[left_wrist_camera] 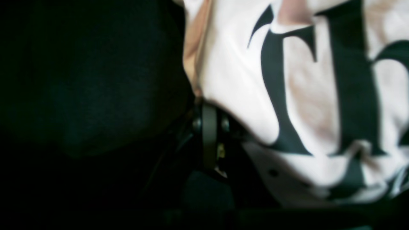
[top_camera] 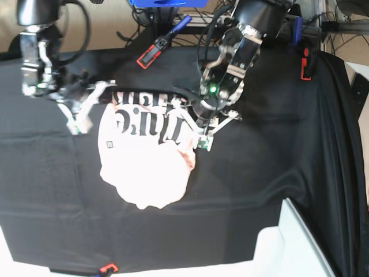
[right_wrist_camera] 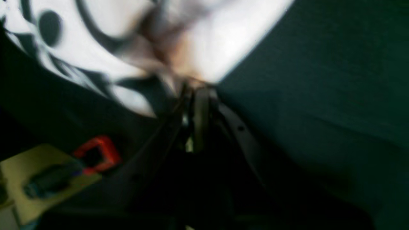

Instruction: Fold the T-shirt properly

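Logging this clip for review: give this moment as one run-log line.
left gripper: shut on T-shirt | right gripper: shut on T-shirt | lettering up | shirt bunched on black cloth | fold not done

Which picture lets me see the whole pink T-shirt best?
The base view. It shows the whole T-shirt bunched on the black cloth, held up at two spots by the left gripper and right gripper. The left wrist view shows only some big dark letters close up. The right wrist view shows just a blurry corner.
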